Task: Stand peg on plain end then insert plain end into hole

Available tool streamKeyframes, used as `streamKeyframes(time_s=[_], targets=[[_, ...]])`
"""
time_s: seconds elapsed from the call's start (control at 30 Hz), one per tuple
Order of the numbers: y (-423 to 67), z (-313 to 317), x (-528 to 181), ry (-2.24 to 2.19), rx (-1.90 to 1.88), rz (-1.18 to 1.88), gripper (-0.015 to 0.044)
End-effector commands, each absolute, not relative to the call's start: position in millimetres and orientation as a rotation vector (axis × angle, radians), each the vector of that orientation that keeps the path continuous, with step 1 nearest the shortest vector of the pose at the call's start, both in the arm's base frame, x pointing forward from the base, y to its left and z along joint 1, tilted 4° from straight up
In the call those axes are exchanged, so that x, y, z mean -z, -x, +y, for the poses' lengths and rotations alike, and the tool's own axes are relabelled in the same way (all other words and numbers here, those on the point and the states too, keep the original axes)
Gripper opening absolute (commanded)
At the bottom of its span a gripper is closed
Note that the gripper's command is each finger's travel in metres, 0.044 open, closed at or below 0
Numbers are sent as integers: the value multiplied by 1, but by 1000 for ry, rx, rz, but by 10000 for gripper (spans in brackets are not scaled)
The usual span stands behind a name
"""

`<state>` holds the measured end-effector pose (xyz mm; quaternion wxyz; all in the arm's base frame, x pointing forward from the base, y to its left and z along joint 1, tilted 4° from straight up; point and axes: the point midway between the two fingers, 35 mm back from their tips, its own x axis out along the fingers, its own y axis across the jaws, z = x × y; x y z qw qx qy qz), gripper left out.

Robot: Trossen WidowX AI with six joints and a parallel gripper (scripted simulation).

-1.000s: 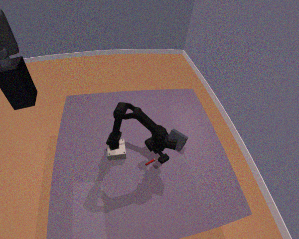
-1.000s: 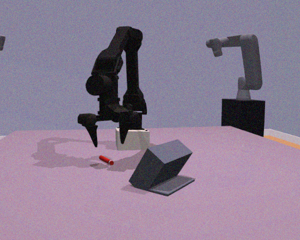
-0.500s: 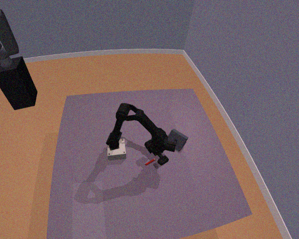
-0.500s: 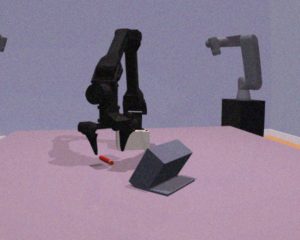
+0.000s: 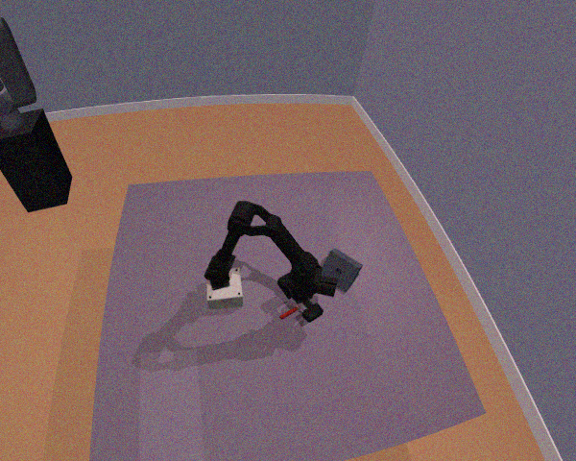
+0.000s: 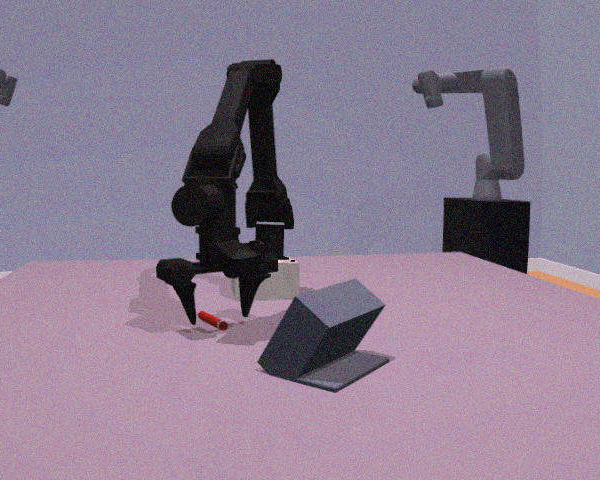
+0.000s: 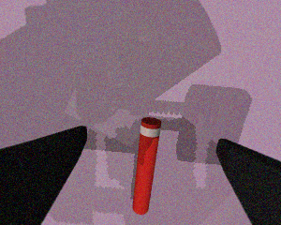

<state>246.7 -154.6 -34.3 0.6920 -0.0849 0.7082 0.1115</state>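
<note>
The red peg (image 5: pixel 288 313) (image 6: pixel 211 319) (image 7: pixel 146 171) lies flat on the table. Its white band is near the far end in the wrist view and near the end toward the camera in the exterior view. My gripper (image 6: pixel 219 319) (image 7: pixel 152 139) points down, open and empty, with its fingertips low above the table, one on each side of the peg and not touching it. The sloped panel's block (image 5: pixel 341 270) (image 6: pixel 310 335) stands apart from the peg. Its hole (image 5: pixel 338 270) shows small and dark in the top view; in the exterior view the face with the hole is turned away.
The arm's pale base (image 5: pixel 225 293) (image 6: pixel 290 280) is behind the gripper in the exterior view. The panel's flat foot plate (image 6: pixel 341 370) rests on the table. Another arm on a black pedestal (image 5: pixel 30 163) (image 6: pixel 485 232) stands in the background, off the mat.
</note>
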Motion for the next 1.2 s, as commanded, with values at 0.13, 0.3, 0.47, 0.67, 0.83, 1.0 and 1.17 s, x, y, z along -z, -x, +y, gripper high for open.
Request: streamKeyframes(time_s=[0.13,0.3,0.47,0.67,0.83,1.0,1.17], targets=[[-244,-153,43,186,-245,1588,414],[-244,-153,43,186,-245,1588,282],[-244,-153,43,186,-245,1588,151],[-244,-153,43,186,-245,1588,110],[-244,-153,43,186,-245,1588,103],[-244,-153,43,186,-245,1588,70],[-244,-153,43,186,-245,1588,49]])
